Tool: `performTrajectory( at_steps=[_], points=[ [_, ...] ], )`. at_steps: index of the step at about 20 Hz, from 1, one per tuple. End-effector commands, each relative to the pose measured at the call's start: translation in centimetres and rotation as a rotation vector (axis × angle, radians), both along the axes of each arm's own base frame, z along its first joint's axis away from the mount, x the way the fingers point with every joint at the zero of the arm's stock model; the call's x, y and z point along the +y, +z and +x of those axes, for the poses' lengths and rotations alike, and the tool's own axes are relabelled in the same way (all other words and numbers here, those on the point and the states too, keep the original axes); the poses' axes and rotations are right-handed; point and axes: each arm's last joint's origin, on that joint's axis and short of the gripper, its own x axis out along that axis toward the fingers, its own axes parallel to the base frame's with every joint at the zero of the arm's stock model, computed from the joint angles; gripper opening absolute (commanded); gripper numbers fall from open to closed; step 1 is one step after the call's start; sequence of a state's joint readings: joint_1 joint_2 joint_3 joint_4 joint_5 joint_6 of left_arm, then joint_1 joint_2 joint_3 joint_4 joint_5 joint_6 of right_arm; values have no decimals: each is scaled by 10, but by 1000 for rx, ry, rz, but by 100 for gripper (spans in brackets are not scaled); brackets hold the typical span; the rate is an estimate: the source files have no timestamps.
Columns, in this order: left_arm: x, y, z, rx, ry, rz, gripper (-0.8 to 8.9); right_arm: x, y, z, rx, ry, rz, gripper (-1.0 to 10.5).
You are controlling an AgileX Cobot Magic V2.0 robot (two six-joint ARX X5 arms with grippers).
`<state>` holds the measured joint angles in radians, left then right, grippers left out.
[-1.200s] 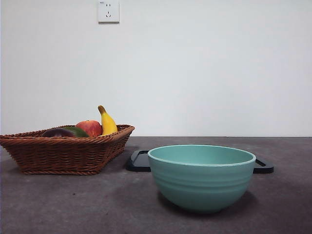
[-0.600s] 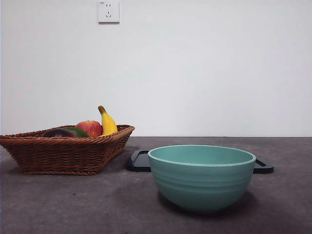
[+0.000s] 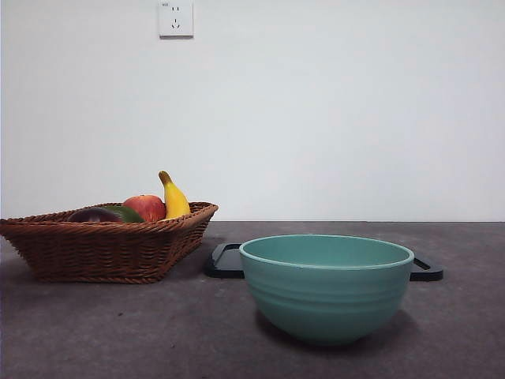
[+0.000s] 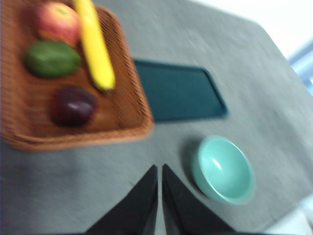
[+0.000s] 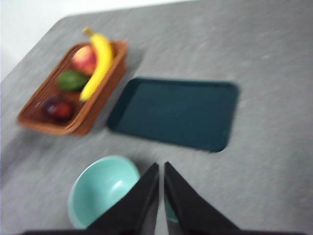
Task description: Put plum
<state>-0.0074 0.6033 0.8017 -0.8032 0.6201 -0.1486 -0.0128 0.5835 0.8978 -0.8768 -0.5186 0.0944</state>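
The dark purple plum lies in a brown wicker basket at the table's left; in the front view only its top shows over the rim. A red-yellow apple, a dark green fruit and a banana share the basket. My left gripper hangs shut high above the table, between basket and bowl. My right gripper is also shut and high, beside the bowl. Neither holds anything.
A teal bowl stands near the front edge, right of the basket. Behind it lies a flat dark tray. A white wall with a socket closes the back.
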Motion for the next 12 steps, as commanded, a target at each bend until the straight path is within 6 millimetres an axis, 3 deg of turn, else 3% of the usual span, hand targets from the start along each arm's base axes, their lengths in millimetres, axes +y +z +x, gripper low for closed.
performTrajectory(
  at_steps=[1, 6, 12],
  points=[
    [-4, 12, 1, -31, -95, 38, 12, 4, 7, 3, 19, 80, -32, 8],
    [-11, 21, -10, 38, -226, 91, 12, 18, 4, 2, 152, 302, -46, 8],
    [-12, 19, -15, 67, -265, 108, 13, 24, 2, -3, 172, 373, -57, 8]
  ],
)
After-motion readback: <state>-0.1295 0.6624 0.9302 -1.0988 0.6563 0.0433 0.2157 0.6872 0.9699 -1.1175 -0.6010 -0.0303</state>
